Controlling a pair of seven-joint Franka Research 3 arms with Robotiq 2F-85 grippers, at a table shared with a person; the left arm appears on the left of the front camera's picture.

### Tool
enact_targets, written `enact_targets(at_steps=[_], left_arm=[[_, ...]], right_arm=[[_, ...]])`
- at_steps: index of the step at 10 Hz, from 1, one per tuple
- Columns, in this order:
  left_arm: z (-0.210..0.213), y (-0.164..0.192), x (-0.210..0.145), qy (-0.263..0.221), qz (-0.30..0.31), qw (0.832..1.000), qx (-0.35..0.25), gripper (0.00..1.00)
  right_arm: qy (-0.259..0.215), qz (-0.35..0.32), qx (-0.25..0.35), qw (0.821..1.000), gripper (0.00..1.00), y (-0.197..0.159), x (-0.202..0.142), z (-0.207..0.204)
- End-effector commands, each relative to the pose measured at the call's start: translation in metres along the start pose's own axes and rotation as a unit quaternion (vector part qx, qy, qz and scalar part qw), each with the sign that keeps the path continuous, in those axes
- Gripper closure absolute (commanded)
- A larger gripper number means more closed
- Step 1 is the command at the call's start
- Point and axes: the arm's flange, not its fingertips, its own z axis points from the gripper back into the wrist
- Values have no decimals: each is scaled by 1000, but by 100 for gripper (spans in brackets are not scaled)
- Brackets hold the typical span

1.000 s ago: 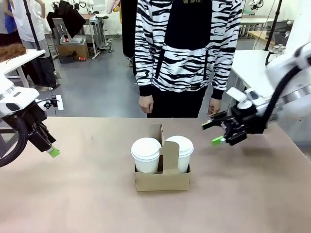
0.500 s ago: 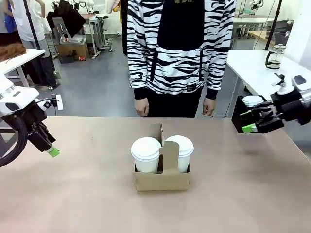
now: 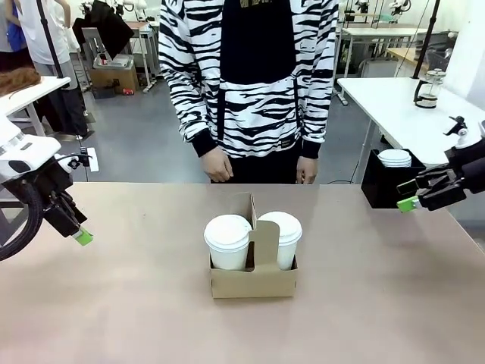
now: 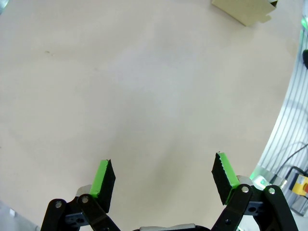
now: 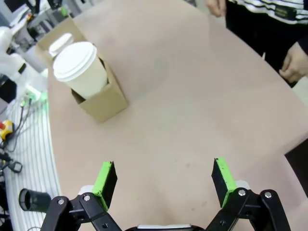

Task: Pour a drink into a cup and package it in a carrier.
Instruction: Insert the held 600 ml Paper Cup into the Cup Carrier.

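Observation:
The brown cardboard carrier stands mid-table with two lidded white cups in its slots, one cup left of the handle panel and one right. My left gripper hovers open near the table's left edge, far from the carrier. At the right edge, my right gripper is open and empty. The right wrist view shows the carrier and the nearer cup well beyond my open gripper. In the left wrist view, my open gripper is over bare table, with a carrier corner at the top. A glass jug stands on the white side table; its drink is too small to make out.
A person in a zebra-striped top stands at the far edge, hands hanging at the table line. A stack of white lids rests on a black stand at the back right. The tabletop lies bare around the carrier.
My right gripper has drawn back from near the carrier to the table's right edge, still open. The person has shifted left. The left arm has not moved.

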Motion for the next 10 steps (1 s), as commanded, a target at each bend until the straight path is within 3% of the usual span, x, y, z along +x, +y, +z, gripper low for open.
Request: enact_targets(at_steps=[1,10], left_arm=[[0,0,-1,-8,-3,1000,-5,0],[0,0,-1,-8,-3,1000,-5,0]], right_arm=[[0,5,14,1000,0,0,1,-5],[0,5,14,1000,0,0,1,-5]])
